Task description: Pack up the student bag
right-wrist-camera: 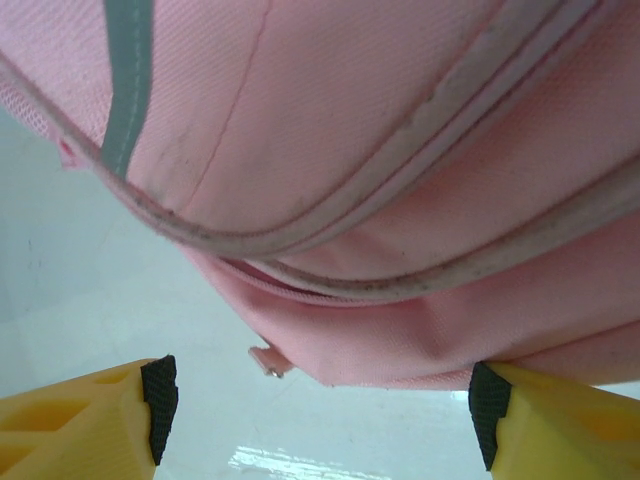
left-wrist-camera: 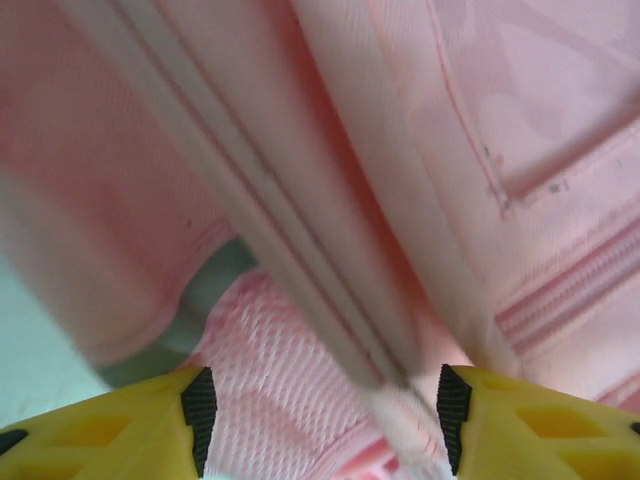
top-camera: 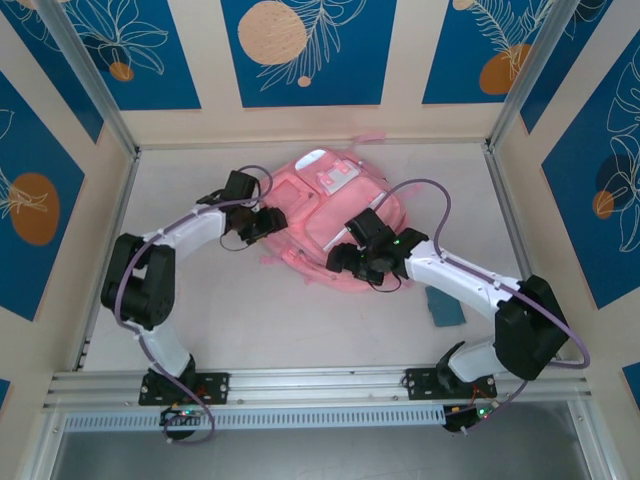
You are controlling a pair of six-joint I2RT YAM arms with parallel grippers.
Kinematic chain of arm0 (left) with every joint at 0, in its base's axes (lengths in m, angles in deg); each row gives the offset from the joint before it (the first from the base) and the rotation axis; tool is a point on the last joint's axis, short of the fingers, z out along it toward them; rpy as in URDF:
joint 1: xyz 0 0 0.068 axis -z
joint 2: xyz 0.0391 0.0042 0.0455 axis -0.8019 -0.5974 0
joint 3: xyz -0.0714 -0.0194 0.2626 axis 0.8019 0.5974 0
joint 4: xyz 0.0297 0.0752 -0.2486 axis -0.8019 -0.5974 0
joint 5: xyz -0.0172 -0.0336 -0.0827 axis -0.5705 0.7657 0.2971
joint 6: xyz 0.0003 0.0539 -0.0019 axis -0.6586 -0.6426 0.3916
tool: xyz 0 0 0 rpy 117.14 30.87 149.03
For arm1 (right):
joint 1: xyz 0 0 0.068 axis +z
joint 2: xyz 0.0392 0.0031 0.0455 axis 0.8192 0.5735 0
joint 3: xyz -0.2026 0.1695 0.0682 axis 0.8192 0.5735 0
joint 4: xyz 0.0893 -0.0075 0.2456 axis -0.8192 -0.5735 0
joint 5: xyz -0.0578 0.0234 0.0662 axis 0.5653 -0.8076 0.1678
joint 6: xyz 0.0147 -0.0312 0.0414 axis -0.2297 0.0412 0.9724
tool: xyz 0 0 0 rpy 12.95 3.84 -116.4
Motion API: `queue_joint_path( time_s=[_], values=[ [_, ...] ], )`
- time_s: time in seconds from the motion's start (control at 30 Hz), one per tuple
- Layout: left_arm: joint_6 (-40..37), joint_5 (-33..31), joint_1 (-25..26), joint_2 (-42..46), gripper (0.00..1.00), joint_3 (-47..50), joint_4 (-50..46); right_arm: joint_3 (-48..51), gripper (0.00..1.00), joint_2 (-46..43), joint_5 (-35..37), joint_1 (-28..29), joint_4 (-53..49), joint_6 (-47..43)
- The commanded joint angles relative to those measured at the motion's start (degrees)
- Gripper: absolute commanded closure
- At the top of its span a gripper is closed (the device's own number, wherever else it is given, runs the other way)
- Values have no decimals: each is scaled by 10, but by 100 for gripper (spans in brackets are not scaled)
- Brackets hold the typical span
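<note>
I am working over a pale grey table [top-camera: 250, 310], where the large, soft, pink fabric student bag [top-camera: 312, 215] is lying flat in the middle toward the far side, its rectangular white patch [top-camera: 337, 179] facing up near its far end. I am reaching my left gripper [top-camera: 262, 224] in at the bag's left edge and my right gripper [top-camera: 345, 258] in at its near edge, so the two are flanking the bag from different sides. Through my left wrist camera I am seeing the left gripper [left-wrist-camera: 325, 420] with its yellow fingers spread apart, the black pads [left-wrist-camera: 198, 405] standing clear on either side of a pale zipper band [left-wrist-camera: 300, 260] and a patch of pink mesh [left-wrist-camera: 280, 380]; the band is running down between the pads, and no pad seems to be pressing on it (the picture is blurred that close, so I am hedging). Through my right wrist camera the right gripper [right-wrist-camera: 325, 420] is also spread wide, hovering low over the shiny table with the bag's [right-wrist-camera: 350, 120] rounded, piped edge hanging just above the gap, and a small pink tab [right-wrist-camera: 266, 360] is dangling from that edge. A flat teal object [top-camera: 445, 307] is lying on the table beside my right arm, apart from the bag.
</note>
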Motion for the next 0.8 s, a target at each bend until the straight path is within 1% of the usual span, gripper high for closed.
queue_joint_path(
  time_s=[0.0,0.03,0.07,0.13,0.23,0.3,0.37,0.4,0.53,0.67,0.77],
  values=[
    [47,45,-6,-29,44,-35,49,17,21,12,-9,-12,37,27],
    [52,52,-7,-36,47,-40,56,19,21,16,-9,-17,40,26],
    [56,57,-9,-42,54,-40,63,20,21,20,-5,-22,40,23],
    [67,69,-11,-50,63,-40,77,20,21,28,3,-33,38,13],
    [73,84,-14,-56,81,-35,95,17,23,42,29,-49,38,-21],
    [70,86,-14,-52,91,-31,99,13,23,53,52,-64,36,-49],
    [70,91,-14,-43,98,-22,103,6,23,66,67,-85,37,-77],
    [71,95,-14,-38,100,-16,106,3,23,71,70,-93,39,-90],
    [71,120,-12,-4,100,17,113,-25,24,78,84,-113,23,-138],
    [69,131,-12,42,100,37,94,-44,23,28,116,-96,-36,-141],
    [71,134,-8,72,100,39,75,-50,23,-22,151,-64,-101,-104]
  ],
)
